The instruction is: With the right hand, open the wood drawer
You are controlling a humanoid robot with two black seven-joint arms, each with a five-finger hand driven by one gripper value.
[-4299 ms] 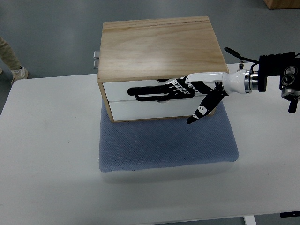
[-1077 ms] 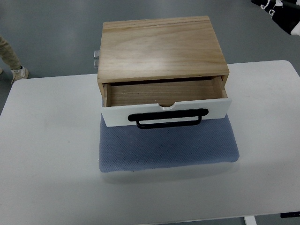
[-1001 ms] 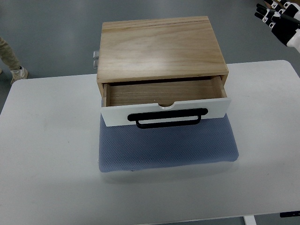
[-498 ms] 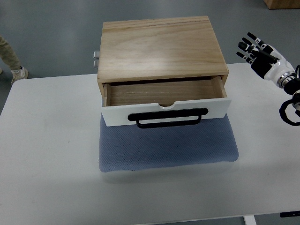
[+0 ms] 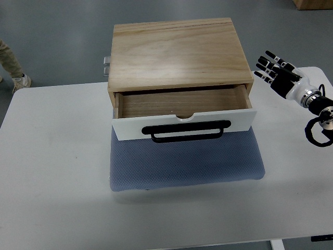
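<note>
One wood drawer (image 5: 183, 121) stands pulled out while the right hand (image 5: 281, 78) hovers beside it, fingers spread and empty, risking a nudge that shuts it.

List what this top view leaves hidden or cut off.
- Lower drawer: covered by the open drawer and its front panel.
- Back of the drawer's inside: under the box top.
- Metal piece behind the box's left side: mostly hidden by the box.
- Right hand: arm cut off by the right edge.
- Person: only a leg and shoe, cut by the left edge.
- Left hand: out of frame.
</note>
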